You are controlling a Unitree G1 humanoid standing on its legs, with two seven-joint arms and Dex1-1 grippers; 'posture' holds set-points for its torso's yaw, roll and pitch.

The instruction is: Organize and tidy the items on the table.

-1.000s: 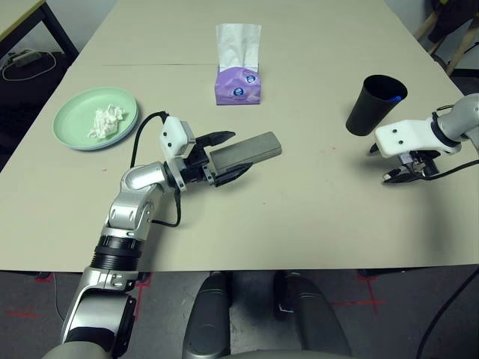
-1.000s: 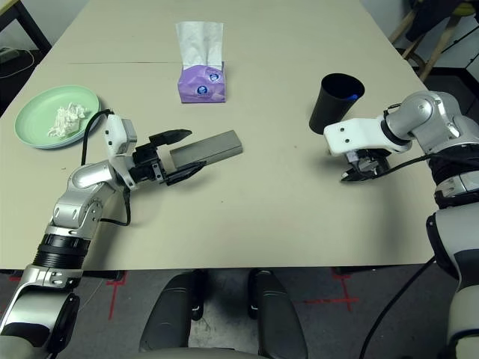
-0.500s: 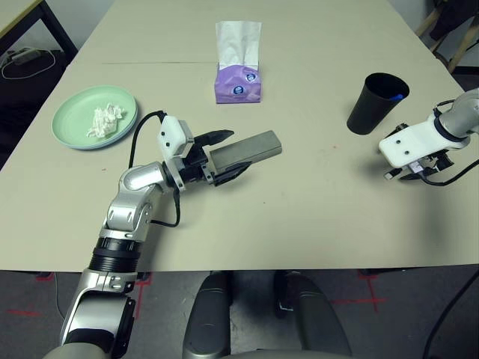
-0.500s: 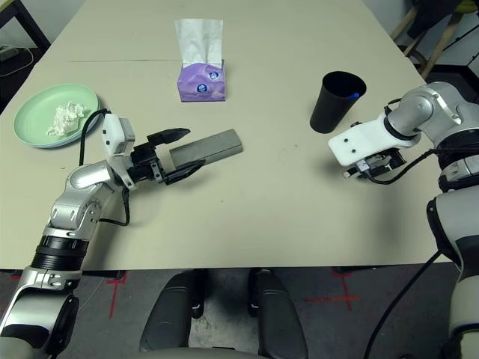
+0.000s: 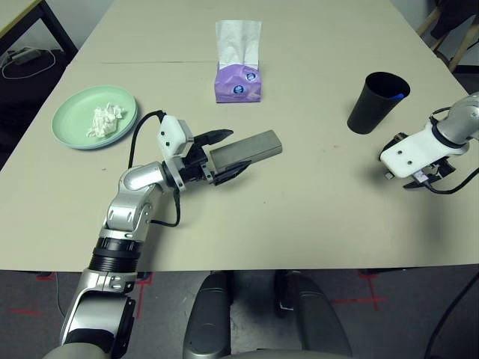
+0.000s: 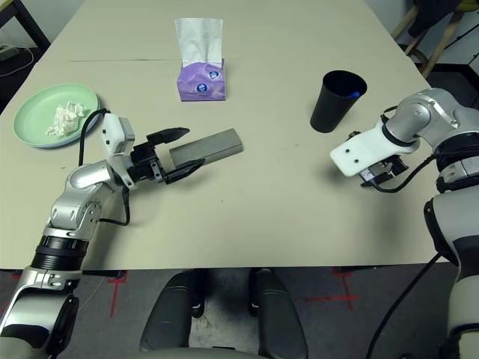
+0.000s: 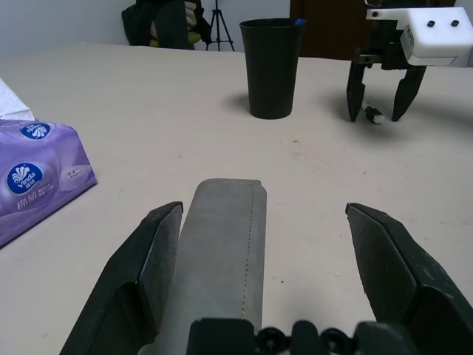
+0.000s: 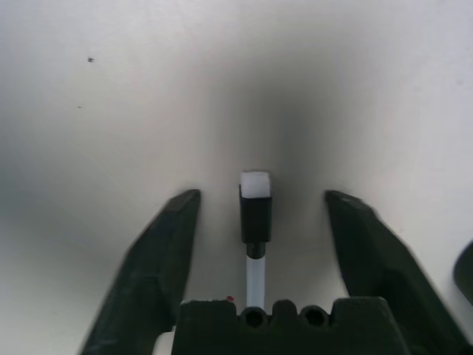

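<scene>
Straddling the grey glasses case (image 5: pixel 245 149) at mid-frame, your left hand (image 5: pixel 224 155) is standing wide, one finger (image 7: pixel 140 277) against the case's side and the other well clear, so nothing is gripped yet. The case is lying flat on the counter (image 5: pixel 299 209), pointing up-right, which suits a level side-on pinch.

At the right edge your right hand (image 7: pixel 383 92) is pointing steeply down over a small black-and-white piece (image 8: pixel 255 200) sitting between its partly spread fingers; you are not touching it, and what it is I cannot tell.

The white tissue wad (image 5: pixel 105 121) is resting on the pale-green plate (image 5: pixel 75 131) at upper left, probably parked there for disposal. The purple tissue box (image 5: pixel 238 84) and black cup (image 5: pixel 376 102) are standing upright toward the top, well apart.
</scene>
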